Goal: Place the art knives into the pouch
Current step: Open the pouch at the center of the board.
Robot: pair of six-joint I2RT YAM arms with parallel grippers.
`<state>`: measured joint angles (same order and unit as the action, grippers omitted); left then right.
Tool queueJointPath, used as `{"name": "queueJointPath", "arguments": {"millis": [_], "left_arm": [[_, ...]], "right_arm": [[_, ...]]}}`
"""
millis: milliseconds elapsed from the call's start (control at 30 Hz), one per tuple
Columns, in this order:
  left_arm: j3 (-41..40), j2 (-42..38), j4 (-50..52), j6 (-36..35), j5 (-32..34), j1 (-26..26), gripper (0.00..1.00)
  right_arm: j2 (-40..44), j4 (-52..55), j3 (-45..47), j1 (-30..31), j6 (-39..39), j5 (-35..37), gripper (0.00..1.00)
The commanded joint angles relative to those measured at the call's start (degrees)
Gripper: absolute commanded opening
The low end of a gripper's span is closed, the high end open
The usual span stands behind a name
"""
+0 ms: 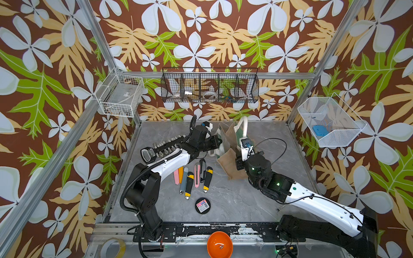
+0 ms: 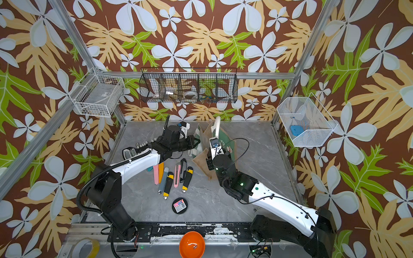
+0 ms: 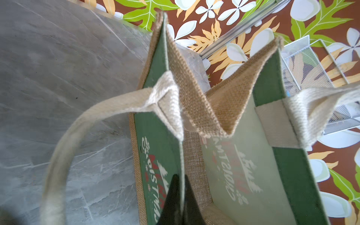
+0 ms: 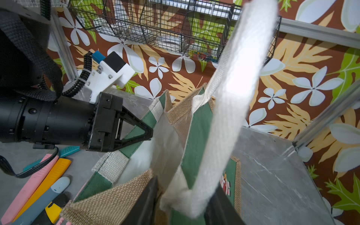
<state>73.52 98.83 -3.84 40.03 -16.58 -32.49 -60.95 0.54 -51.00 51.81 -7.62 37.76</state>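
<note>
On the left, the left gripper (image 4: 150,134) is reaching in sideways and clenching the green top edge of the pouch (image 1: 226,161). Nearer the front, a row of art knives (image 1: 189,182) is lying loose on the grey table (image 1: 245,201), just beside the pouch. The pouch is standing at the middle back with its mouth gaping. To the right, the right gripper (image 4: 183,198) is hanging over that mouth, jaws parted astride a white handle (image 4: 233,97), seemingly not pinching it.
</note>
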Motion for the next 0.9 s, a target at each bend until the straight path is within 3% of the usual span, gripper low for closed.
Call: {"name": "queueJointPath", "arguments": {"millis": [0, 67, 267, 600, 633, 700, 867], "left_arm": [[1.6, 0.2, 2.7, -2.6, 1.8, -0.3, 0.0], [2.1, 0.1, 3.2, -2.8, 2.1, -0.4, 0.0], [3.7, 0.7, 4.4, -3.2, 1.7, -0.8, 0.0], [7.6, 2.8, 7.6, -4.3, 1.5, -2.0, 0.0], [8.5, 3.0, 8.8, -4.8, 1.8, -2.0, 0.05], [10.1, 2.9, 11.0, -6.1, 2.9, -2.0, 0.34], [12.0, -0.6, 16.9, -10.7, 12.2, -2.0, 0.81]], "right_arm": [[2.6, 5.2, -1.0, 0.1, -7.2, 4.6, 0.59], [4.6, 8.0, -1.2, 0.0, -9.8, 6.4, 0.72], [11.4, 17.2, -0.9, 0.0, -18.7, 13.8, 0.95], [14.0, 26.2, -2.4, 0.0, -24.6, 12.4, 1.0], [13.9, 26.2, -1.9, 0.0, -24.8, 12.3, 1.0], [13.4, 26.3, -1.1, 0.0, -25.0, 12.0, 1.0], [12.1, 26.5, -0.5, 0.0, -24.2, 9.6, 1.0]]}}
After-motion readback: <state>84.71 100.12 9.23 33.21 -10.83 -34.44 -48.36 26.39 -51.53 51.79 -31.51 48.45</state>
